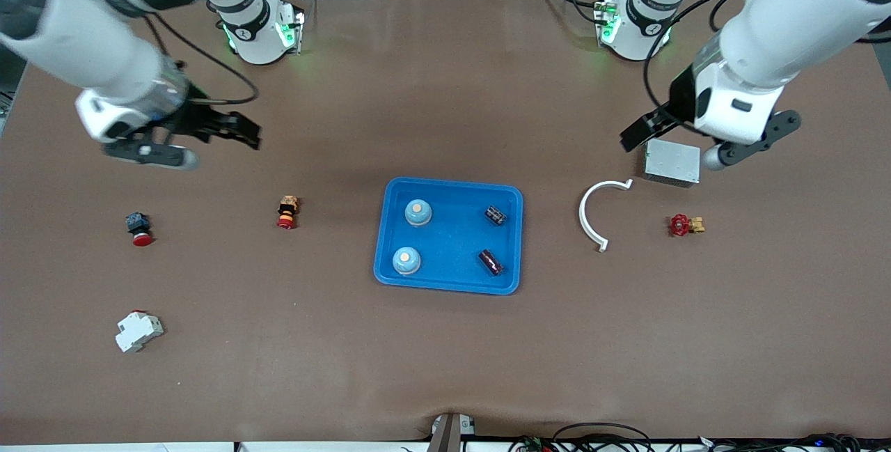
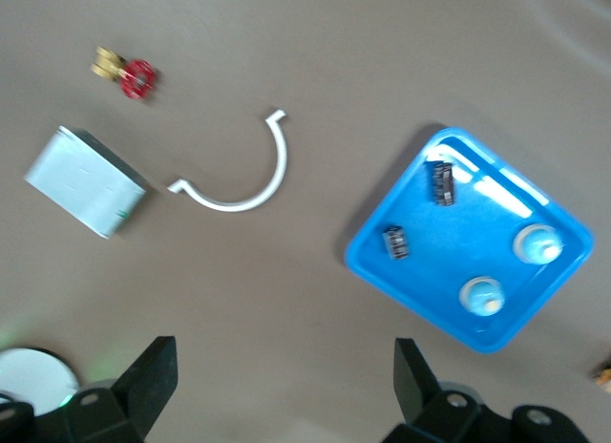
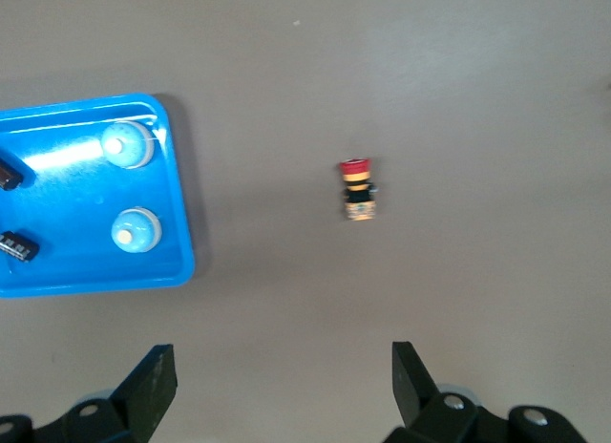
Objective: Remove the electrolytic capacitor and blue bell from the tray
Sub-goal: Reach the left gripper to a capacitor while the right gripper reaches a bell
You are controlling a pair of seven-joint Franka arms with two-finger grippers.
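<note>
A blue tray (image 1: 452,243) lies mid-table. In it stand two pale blue bells (image 1: 418,212) (image 1: 406,260) on the side toward the right arm, and two dark capacitors (image 1: 495,215) (image 1: 490,262) lie on the side toward the left arm. My left gripper (image 1: 644,131) hangs open and empty over the table beside a grey box. Its wrist view shows the tray (image 2: 449,262), the capacitors (image 2: 440,182) and the bells (image 2: 536,243) away from its gripper (image 2: 284,357). My right gripper (image 1: 237,130) is open and empty over bare table. Its wrist view shows its gripper (image 3: 284,362) apart from the tray (image 3: 67,214) and bells (image 3: 127,143).
Toward the left arm's end lie a grey metal box (image 1: 672,161), a white curved strip (image 1: 593,219) and a red valve (image 1: 686,225). Toward the right arm's end lie two red-capped push buttons (image 1: 287,212) (image 1: 138,228) and a white breaker (image 1: 138,331).
</note>
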